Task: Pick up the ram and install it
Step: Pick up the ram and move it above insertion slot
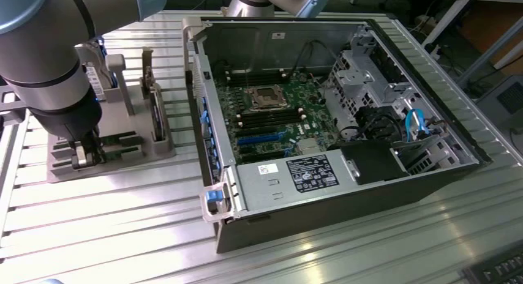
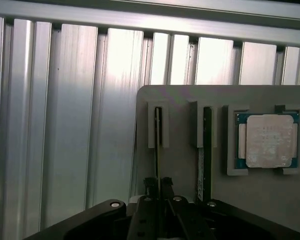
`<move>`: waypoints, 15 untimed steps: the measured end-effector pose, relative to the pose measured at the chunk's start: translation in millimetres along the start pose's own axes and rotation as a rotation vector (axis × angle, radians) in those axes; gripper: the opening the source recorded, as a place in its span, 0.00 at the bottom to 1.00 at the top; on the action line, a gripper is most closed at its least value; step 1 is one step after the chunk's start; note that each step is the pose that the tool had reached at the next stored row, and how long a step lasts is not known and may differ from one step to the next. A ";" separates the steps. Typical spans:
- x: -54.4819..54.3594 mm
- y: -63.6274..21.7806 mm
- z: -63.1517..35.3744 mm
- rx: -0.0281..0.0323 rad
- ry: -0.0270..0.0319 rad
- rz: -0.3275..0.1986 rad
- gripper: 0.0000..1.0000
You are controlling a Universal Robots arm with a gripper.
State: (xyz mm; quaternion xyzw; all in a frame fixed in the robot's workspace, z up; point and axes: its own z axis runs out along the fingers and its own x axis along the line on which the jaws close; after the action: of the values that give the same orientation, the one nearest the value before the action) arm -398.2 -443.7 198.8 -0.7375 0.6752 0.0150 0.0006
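Note:
The ram (image 2: 158, 145) stands edge-on in a slot of the grey holder (image 2: 180, 165), still seated in it. My gripper (image 2: 159, 186) is down over it, and its two black fingers (image 2: 150, 186) press against either side of the thin stick. A second, identical green stick (image 2: 206, 150) stands in the neighbouring slot, untouched. In the exterior view my gripper (image 1: 82, 156) reaches down into the holder (image 1: 122, 158) at the exterior view's left, beside the open computer case (image 1: 327, 112). The long black motherboard slots (image 1: 266, 119) lie inside the case, below the processor socket.
A processor chip (image 2: 266, 141) rests in a pocket of the holder beside the two sticks. An upright dark flat part (image 1: 153, 100) stands in the holder between my arm and the case wall. Everything sits on a ribbed aluminium table (image 1: 122, 223). A keyboard (image 1: 498, 269) lies at the near right corner.

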 end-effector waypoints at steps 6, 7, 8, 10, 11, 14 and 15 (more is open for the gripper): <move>-0.4 0.3 -16.6 0.0000 -0.0001 0.000 0.14; -0.5 0.4 -19.7 -0.0001 -0.0001 0.000 0.14; -0.5 0.4 -22.2 0.0000 -0.0002 0.000 0.14; -0.8 0.6 -33.0 0.0000 -0.0001 0.000 0.14; -0.8 0.6 -35.3 0.0001 -0.0002 0.000 0.14; -1.1 0.9 -46.6 0.0000 -0.0002 0.000 0.14; -1.1 0.9 -48.8 0.0001 -0.0001 0.000 0.14</move>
State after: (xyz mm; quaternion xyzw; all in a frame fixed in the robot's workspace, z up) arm -398.2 -443.7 247.7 -0.7375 0.6752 0.0150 0.0007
